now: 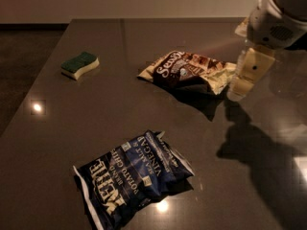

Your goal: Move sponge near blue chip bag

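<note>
1. Sponge (80, 64) is lying far-left on dark table (57, 143), well apart from blue chip bag (132, 176) at front.
2. Gripper (247, 75) is hanging at right, beside brown chip bag (187, 71); open/closed: can't tell.

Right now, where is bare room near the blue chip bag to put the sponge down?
Bare table lies left of the blue chip bag in the picture, up to the sponge. Another free strip runs between that bag and the brown chip bag. It is crowded at the brown bag's right end, where the gripper hangs close.
</note>
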Controlling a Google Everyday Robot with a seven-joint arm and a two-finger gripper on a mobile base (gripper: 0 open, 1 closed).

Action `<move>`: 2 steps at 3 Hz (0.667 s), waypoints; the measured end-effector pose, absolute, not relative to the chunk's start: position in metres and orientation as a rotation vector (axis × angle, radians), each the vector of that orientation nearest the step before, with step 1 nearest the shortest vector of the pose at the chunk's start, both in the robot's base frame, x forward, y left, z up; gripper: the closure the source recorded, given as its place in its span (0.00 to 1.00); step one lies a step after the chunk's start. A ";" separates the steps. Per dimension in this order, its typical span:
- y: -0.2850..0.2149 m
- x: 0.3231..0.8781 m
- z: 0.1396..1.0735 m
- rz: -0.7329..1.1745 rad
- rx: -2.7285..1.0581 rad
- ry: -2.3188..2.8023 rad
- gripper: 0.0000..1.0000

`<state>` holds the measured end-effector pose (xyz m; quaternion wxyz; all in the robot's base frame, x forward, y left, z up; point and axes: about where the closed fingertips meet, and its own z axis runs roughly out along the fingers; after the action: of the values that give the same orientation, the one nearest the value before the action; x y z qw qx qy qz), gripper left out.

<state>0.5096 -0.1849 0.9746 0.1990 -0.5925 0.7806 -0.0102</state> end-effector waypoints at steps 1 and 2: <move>-0.153 0.548 0.974 0.055 -1.632 2.117 0.00; -0.112 0.570 0.970 0.105 -1.651 2.053 0.00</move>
<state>0.5701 -0.1120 0.9699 0.2501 -0.6063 0.7539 0.0386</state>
